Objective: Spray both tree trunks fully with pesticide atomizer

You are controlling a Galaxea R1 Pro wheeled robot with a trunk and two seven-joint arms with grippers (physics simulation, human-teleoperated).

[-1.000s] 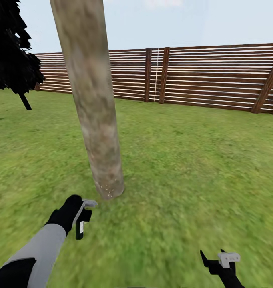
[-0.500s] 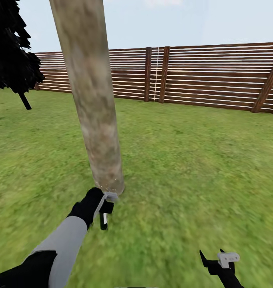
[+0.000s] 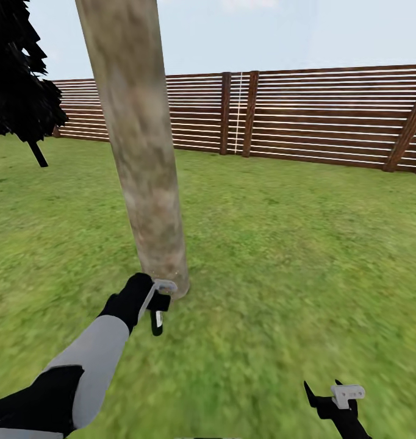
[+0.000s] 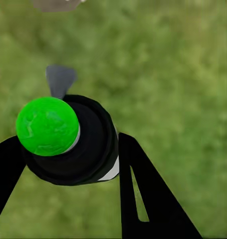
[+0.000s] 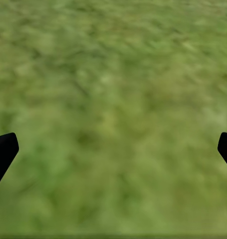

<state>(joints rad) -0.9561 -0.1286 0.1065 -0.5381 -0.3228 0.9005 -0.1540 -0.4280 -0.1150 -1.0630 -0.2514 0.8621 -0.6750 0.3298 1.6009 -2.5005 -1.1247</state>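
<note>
Matt mottled tree trunk (image 3: 144, 164), slatted wooden fence (image 3: 318, 116), glossy green-capped atomizer (image 4: 68, 139)

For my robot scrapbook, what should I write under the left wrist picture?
Left gripper holding the pesticide atomizer with its bright green cap, above the blurry grass lawn.

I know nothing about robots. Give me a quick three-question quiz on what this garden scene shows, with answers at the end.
1. True or false: the left claw is shut on the pesticide atomizer.
2. What does the right claw hang over? A) paving B) lawn C) fence
3. Fill in: the left claw sits close to the foot of the tree ____.

Key: 1 true; 2 B; 3 trunk.
</note>
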